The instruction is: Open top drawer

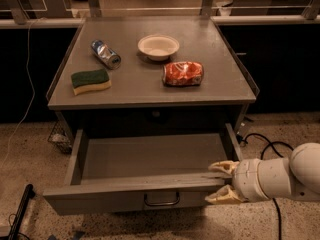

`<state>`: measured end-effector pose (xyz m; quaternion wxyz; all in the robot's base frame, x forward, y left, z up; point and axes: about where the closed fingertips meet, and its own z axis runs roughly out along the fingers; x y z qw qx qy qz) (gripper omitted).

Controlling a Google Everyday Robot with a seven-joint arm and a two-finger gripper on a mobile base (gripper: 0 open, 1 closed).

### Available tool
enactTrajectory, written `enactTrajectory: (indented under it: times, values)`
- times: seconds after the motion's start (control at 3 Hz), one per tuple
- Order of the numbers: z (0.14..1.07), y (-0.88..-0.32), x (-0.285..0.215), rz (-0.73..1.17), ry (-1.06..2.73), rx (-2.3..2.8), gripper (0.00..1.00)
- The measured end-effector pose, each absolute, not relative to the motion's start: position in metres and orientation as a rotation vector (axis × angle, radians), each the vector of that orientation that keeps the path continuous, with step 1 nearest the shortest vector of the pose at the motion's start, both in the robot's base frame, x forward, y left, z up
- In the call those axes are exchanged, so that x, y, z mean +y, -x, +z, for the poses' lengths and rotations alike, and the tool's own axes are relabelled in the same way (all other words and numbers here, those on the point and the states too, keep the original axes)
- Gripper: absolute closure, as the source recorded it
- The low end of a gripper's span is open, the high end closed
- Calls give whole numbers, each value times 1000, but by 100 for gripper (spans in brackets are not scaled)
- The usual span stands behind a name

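My gripper (pixel 211 183) sat at the right end of the top drawer (pixel 115 199), low on the right side of the view, at the tip of my white arm (pixel 280 176), which reached in from the right edge. My fingers (pixel 225 167) were apart, one above the other. The upper one lay over the top edge of the drawer's front panel and the lower one was in front of the panel, so the panel's right end stood between them. I could not tell whether either finger pressed on the metal.

The drawer stood pulled far out from under the table (pixel 135 91), its grey inside open to view. Its handle (pixel 162 200) was at the middle of the front panel, well to the left of my gripper.

On the table lay a sponge (pixel 90 81) at the left, a blue can (pixel 105 54) on its side behind it, a bowl (pixel 158 47) near the middle, and a crushed orange can (pixel 183 73) in front of the bowl. A black cable (pixel 265 141) lay on the floor to the right of the drawer.
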<state>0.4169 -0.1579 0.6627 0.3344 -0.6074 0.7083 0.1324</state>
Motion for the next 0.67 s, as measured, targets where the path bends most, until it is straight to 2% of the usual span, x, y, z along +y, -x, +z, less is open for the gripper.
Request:
enactTrajectory:
  times: [0.33,0.67]
  values:
    - [663,-417,-158,345,1585,1849,0]
    - [663,-417,-158,346,1585,1849,0]
